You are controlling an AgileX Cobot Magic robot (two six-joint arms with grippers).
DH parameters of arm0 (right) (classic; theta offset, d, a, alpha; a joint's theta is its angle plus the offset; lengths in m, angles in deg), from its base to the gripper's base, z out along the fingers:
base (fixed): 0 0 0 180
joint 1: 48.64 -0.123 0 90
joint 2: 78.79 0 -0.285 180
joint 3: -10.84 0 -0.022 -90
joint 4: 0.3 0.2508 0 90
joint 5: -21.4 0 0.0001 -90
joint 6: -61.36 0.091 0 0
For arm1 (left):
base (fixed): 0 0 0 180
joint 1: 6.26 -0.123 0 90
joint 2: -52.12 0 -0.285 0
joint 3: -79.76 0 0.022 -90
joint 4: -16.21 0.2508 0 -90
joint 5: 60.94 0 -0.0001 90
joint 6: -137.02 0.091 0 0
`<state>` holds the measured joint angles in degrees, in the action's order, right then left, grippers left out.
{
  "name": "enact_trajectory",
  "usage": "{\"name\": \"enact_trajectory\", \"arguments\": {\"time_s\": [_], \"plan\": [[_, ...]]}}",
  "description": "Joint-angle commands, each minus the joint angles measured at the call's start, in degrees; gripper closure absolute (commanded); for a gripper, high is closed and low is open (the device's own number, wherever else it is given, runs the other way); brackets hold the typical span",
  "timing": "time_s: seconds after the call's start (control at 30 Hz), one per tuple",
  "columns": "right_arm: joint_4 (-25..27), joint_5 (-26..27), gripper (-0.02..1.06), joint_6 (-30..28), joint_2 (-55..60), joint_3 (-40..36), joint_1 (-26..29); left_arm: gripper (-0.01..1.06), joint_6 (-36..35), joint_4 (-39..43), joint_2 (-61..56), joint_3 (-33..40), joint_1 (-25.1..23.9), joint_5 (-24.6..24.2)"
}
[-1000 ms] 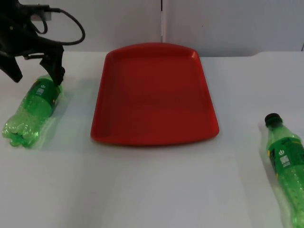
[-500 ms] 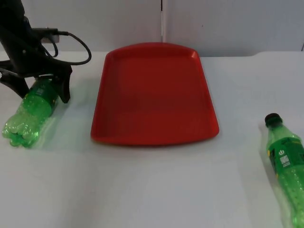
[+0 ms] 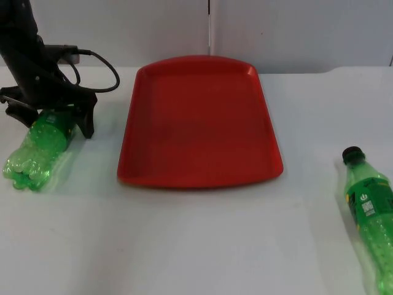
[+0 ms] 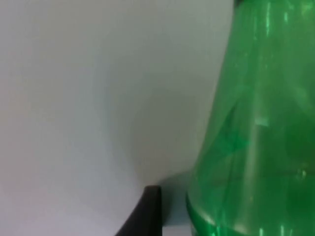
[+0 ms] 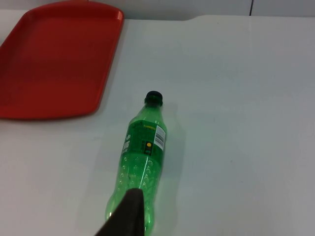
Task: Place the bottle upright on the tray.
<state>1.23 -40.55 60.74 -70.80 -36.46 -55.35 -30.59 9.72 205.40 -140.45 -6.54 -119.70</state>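
a clear green plastic bottle (image 3: 38, 147) lay on its side on the white table (image 3: 202, 239) left of the red tray (image 3: 199, 120), its lumpy base pointing away from the wall and its neck end toward it. the left gripper (image 3: 50, 123) straddled its upper part, fingers (image 3: 86, 120) spread on either side. another green bottle (image 3: 368, 209), black-capped, lay right of the tray.

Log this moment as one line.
left gripper: fingers astride left bottle, open | right bottle: lying | tray: bare
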Motion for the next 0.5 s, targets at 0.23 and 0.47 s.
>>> {"name": "enact_trajectory", "arguments": {"time_s": [0.23, 0.47], "plan": [[0.0, 0.18, 0.0, -0.49, -0.2, -0.41, 0.5, 0.15, -0.69, -0.13, 0.55, -0.03, 0.28, 1.32], [0.0, 0.18, 0.0, -0.39, -0.2, -0.41, 0.5, 0.39, -0.69, -0.13, 0.55, -0.03, 0.28, 0.43]]}}
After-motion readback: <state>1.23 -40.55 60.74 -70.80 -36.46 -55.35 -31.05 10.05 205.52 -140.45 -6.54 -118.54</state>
